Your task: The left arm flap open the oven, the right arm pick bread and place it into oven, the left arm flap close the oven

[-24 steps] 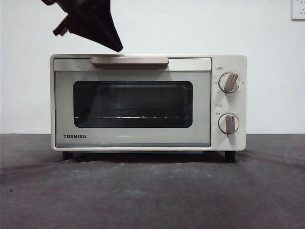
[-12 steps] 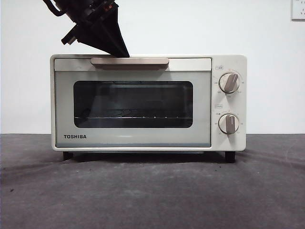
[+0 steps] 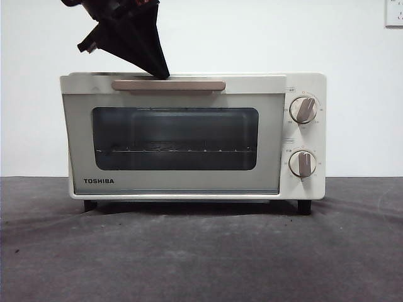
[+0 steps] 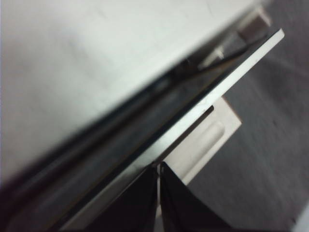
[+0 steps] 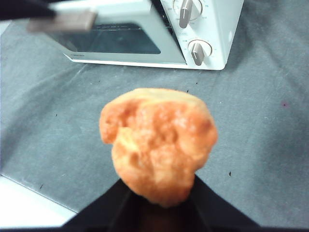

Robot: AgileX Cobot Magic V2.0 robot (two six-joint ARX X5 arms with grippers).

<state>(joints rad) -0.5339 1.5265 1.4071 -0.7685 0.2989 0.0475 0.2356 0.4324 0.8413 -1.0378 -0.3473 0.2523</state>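
The cream-white oven (image 3: 189,138) stands on the dark cloth, its glass door tilted a little outward at the top. My left gripper (image 3: 160,72) comes down from the upper left with its black jaws shut, tip pressed behind the beige bar handle (image 3: 169,85). The left wrist view shows those jaws (image 4: 159,169) closed together against the door's top edge (image 4: 193,111), with a gap open behind the door. The bread (image 5: 157,142), a golden-orange lumpy loaf, hangs above the cloth in front of the oven (image 5: 212,29), my right gripper (image 5: 159,212) shut on it. The front view does not show the bread.
Two round knobs (image 3: 303,109) sit on the oven's right panel. Grey cloth (image 3: 201,251) covers the table in front of the oven. A white wall stands behind, with a socket (image 3: 394,12) at the upper right. The cloth's edge (image 5: 29,198) shows in the right wrist view.
The left gripper came down onto the handle, and the door's top edge has swung outward from shut to slightly open.
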